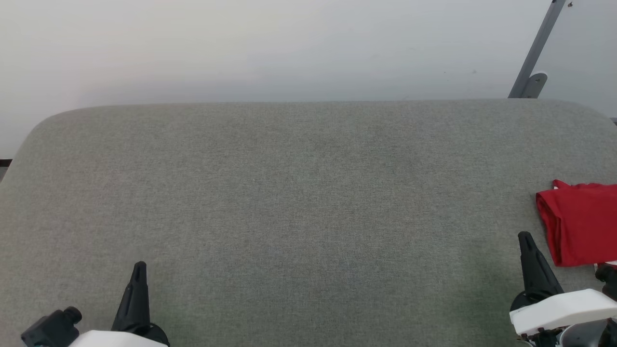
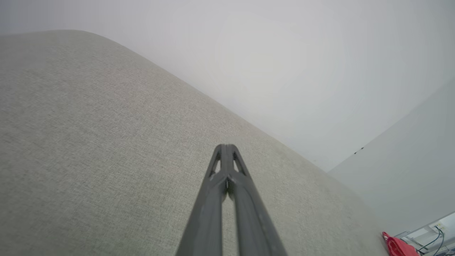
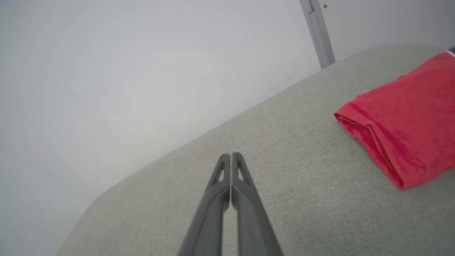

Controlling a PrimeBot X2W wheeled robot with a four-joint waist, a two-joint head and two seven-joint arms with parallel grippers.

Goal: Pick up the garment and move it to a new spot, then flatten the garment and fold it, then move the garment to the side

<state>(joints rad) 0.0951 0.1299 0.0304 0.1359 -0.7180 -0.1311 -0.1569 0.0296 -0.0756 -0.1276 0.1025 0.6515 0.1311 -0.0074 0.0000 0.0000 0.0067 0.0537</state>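
Note:
The garment [image 1: 581, 221] lies folded into a red block at the right edge of the grey fabric table [image 1: 299, 193], partly cut off by the head view's border. It also appears at the right in the right wrist view as a folded garment [image 3: 405, 121], and small at the lower right of the left wrist view as a red garment [image 2: 400, 247]. My right gripper [image 1: 525, 237] stands just left of it, apart from it, fingers together and holding nothing. At the lower left my left gripper [image 1: 140, 266] is shut and bare too. In their wrist views the left gripper [image 2: 226, 145] and right gripper [image 3: 231, 154] show tips touching.
A pale wall runs behind the table's far edge. A grey metal bracket [image 1: 535, 72] leans against it at the back right. The table's back corners are rounded. Cables and equipment [image 2: 432, 236] lie beyond the table's right end.

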